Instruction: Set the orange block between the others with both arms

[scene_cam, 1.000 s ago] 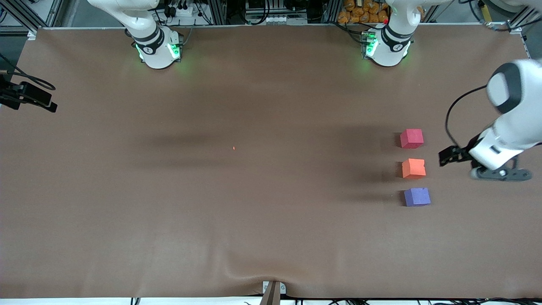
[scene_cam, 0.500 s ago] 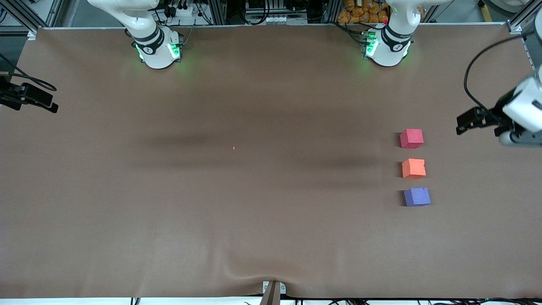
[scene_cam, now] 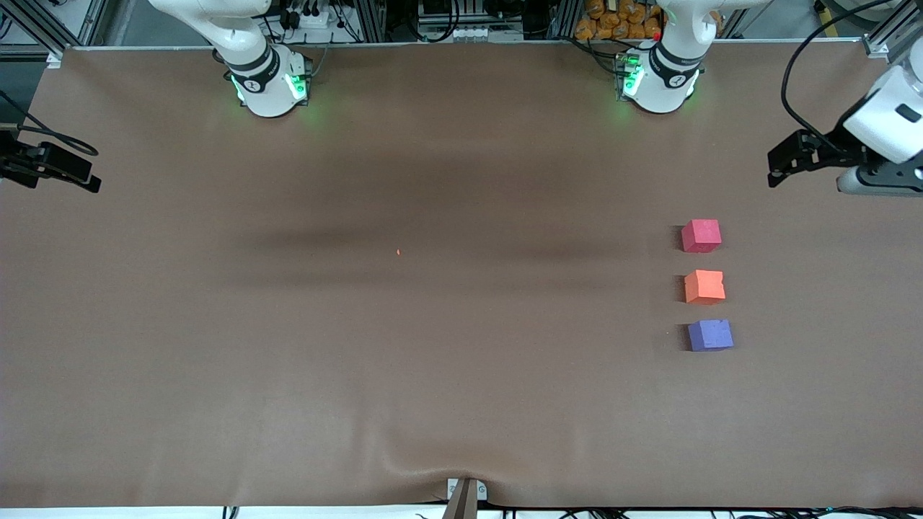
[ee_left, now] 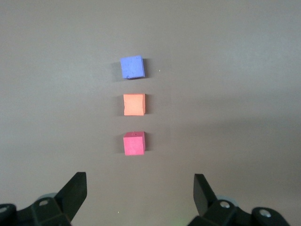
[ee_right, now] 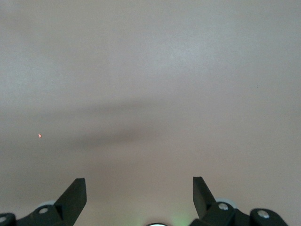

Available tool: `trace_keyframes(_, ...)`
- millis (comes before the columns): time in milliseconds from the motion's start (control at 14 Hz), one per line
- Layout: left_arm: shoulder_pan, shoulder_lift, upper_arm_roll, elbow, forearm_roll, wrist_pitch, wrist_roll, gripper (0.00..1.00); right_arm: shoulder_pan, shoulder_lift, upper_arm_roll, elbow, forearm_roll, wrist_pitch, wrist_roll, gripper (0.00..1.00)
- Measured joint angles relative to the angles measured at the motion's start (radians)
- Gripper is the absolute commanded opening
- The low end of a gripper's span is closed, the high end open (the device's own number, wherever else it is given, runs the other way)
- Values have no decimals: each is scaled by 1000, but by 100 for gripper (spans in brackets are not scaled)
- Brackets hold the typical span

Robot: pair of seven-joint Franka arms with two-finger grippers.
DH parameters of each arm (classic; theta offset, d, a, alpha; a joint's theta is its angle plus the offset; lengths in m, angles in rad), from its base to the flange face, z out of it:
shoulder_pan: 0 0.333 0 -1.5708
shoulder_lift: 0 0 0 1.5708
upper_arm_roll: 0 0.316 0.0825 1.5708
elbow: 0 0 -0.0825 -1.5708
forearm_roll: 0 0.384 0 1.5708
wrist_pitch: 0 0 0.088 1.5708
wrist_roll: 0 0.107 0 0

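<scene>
Three small cubes lie in a row toward the left arm's end of the table. The orange block point(scene_cam: 704, 286) point(ee_left: 134, 104) sits between the pinkish-red cube point(scene_cam: 701, 236) point(ee_left: 134, 143) and the purple cube point(scene_cam: 710, 335) point(ee_left: 132, 67), with small gaps on both sides. The purple cube is nearest the front camera. My left gripper point(scene_cam: 878, 189) point(ee_left: 139, 188) hangs open and empty in the air, over the table top at the left arm's end, apart from the cubes. My right gripper point(ee_right: 138, 190) is open and empty, high over bare table at the right arm's end.
A tiny orange speck point(scene_cam: 398, 251) point(ee_right: 39, 136) lies mid-table. The brown cloth point(scene_cam: 461, 404) has a wrinkle point(scene_cam: 414, 468) at the edge nearest the front camera. Both green-lit bases point(scene_cam: 270, 83) point(scene_cam: 660, 79) stand at the edge farthest from it.
The left gripper has risen and drawn away from beside the orange block toward the robots' side of the table. The cubes have not moved. The right arm has barely shifted.
</scene>
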Motion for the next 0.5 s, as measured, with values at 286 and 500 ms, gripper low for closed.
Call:
trace_keyframes(286,-35,-46,59,-35,0,-20,-1,100,0,0,1,-3,0,0,0,100)
trace_keyframes(500,-46,-51,94,-32,0,-23,-1,100,0,0,1,-5,0,0,0,100)
